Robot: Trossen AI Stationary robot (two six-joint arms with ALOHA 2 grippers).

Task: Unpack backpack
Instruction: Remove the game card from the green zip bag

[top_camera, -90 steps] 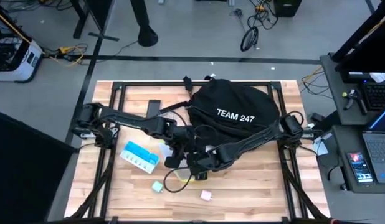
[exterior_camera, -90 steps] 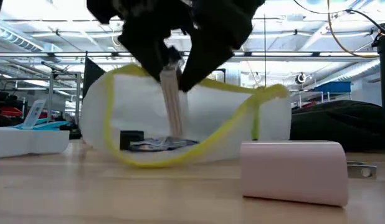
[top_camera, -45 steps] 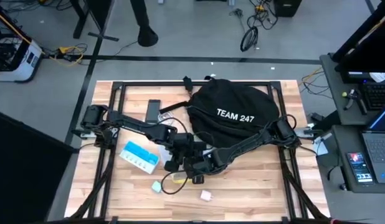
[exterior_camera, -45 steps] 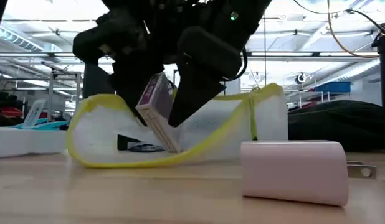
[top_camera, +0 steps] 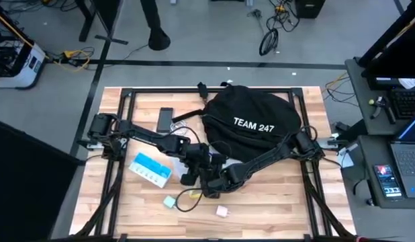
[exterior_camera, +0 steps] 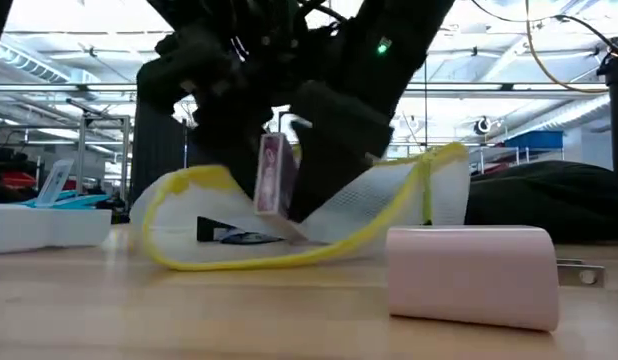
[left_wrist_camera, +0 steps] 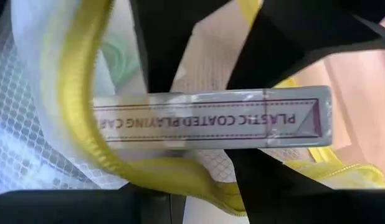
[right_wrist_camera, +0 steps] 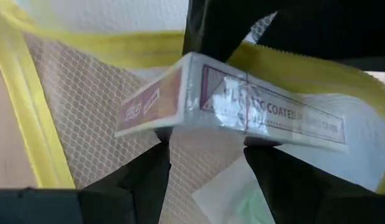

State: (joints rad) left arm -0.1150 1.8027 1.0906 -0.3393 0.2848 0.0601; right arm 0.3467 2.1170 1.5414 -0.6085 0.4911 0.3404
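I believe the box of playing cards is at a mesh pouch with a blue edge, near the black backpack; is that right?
Not quite: the edge of the mesh pouch is yellow, not blue, as the low view shows plainly. The rest holds: the box of playing cards is at that pouch, and the black backpack lies close by on the table.

The backpack (top_camera: 251, 124) sits in the upper middle of the table (top_camera: 281, 202). A phone (top_camera: 165, 119) lies to its left. Lower left lies a box (top_camera: 151, 169). A mesh pouch (exterior_camera: 389, 205) with a card pack (exterior_camera: 272, 174) lies in the lower middle. A charger (top_camera: 222, 212) lies lowest.
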